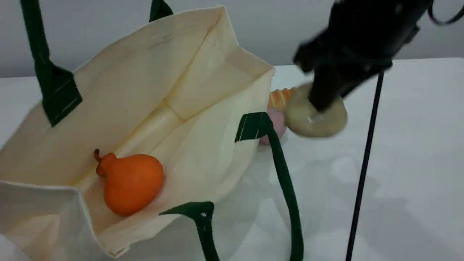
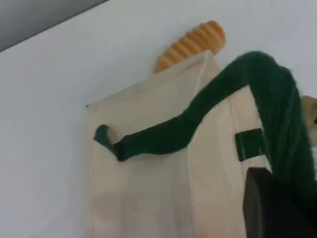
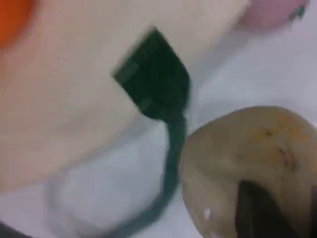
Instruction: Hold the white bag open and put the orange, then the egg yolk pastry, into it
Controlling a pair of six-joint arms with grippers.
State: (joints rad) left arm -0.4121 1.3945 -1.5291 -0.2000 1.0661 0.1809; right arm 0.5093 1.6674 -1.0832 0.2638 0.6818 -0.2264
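Note:
The white bag (image 1: 137, 83) stands open on the table, its mouth toward the scene camera. The orange (image 1: 132, 183) lies inside it on the bottom. My right gripper (image 1: 322, 105) is shut on the egg yolk pastry (image 1: 326, 125), which hangs just right of the bag's right wall, above the table. The right wrist view shows the pastry (image 3: 247, 148) close up against my fingertip (image 3: 257, 213). In the left wrist view the bag's far green handle (image 2: 223, 104) runs up to my left gripper (image 2: 280, 208), which is shut on it and holds that side up.
A golden striped bread roll (image 1: 280, 98) and a pink fruit (image 1: 277, 121) lie behind the bag's right corner, under the pastry's left side. The near green handle (image 1: 286, 185) droops onto the table. A thin black cable (image 1: 364, 170) hangs down at right.

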